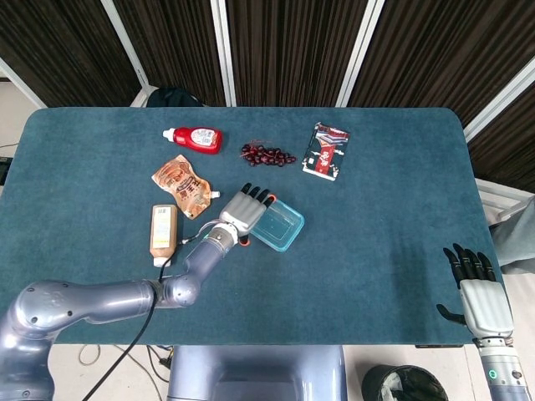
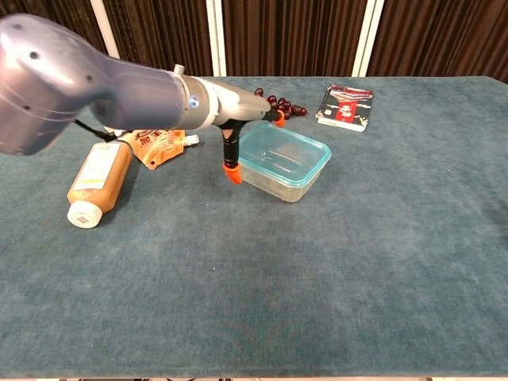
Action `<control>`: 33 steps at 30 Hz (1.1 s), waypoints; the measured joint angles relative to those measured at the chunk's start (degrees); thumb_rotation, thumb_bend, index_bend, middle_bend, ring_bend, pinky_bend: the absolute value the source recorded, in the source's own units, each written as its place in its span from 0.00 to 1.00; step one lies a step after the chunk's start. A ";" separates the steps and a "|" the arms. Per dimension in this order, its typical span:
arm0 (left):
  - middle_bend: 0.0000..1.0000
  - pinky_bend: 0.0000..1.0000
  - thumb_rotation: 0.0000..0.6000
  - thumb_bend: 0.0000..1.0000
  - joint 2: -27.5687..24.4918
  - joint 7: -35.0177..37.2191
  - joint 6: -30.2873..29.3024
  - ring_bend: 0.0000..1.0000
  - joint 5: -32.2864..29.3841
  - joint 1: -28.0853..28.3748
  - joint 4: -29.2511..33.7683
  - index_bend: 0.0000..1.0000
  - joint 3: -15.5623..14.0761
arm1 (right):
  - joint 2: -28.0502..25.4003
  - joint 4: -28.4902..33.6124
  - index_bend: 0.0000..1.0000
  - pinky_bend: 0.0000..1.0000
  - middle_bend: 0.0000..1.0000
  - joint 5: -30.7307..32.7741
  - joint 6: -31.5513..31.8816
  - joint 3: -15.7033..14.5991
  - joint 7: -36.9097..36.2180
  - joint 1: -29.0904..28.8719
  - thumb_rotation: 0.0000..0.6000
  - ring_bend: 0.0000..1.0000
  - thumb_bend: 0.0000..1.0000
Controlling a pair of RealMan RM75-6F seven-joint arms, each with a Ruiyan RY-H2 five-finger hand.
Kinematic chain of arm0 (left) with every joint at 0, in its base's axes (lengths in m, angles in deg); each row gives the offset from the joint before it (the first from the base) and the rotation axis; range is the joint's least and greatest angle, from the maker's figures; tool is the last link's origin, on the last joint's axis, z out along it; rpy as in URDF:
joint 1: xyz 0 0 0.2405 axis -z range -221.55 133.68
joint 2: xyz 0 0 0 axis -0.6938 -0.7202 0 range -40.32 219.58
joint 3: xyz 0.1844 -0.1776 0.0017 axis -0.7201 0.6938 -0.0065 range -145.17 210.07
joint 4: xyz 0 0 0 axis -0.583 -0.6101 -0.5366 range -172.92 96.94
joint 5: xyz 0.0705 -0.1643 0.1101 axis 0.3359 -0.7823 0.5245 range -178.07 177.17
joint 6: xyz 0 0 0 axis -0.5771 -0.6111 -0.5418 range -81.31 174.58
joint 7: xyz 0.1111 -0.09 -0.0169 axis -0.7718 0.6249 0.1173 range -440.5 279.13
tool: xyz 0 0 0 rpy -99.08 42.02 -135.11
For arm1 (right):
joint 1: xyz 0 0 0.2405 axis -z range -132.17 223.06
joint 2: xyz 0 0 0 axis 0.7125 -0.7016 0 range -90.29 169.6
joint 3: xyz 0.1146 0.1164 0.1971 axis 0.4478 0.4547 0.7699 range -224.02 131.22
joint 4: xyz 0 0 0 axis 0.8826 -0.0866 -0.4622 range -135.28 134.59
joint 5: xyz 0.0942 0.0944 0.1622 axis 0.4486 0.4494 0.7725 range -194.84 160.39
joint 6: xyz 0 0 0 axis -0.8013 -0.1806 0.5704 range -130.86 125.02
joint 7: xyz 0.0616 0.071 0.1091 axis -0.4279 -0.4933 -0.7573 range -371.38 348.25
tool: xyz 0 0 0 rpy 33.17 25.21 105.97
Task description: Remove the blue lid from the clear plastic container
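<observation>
The clear plastic container (image 1: 277,225) (image 2: 284,161) stands near the table's middle with its blue lid (image 1: 287,219) (image 2: 295,148) on top. My left hand (image 1: 246,209) (image 2: 241,132) hovers at the container's left edge. Its fingers are spread over the lid's near-left corner, and the orange-tipped thumb hangs down beside the left wall. I cannot tell whether it touches the lid; it holds nothing. My right hand (image 1: 477,289) rests flat at the table's front right corner with its fingers apart and empty. The chest view does not show it.
A brown bottle (image 1: 163,234) (image 2: 98,181) lies left of the container, with an orange pouch (image 1: 182,184) behind it. A red ketchup bottle (image 1: 196,138), grapes (image 1: 267,154) and a printed packet (image 1: 326,151) (image 2: 346,106) lie along the back.
</observation>
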 measured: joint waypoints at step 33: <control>0.28 0.38 1.00 0.02 7.47 9.61 5.32 0.29 3.49 6.40 -14.71 0.00 -2.51 | -0.38 0.84 0.00 0.00 0.00 1.07 -0.86 -0.16 -0.07 -0.01 1.00 0.00 0.25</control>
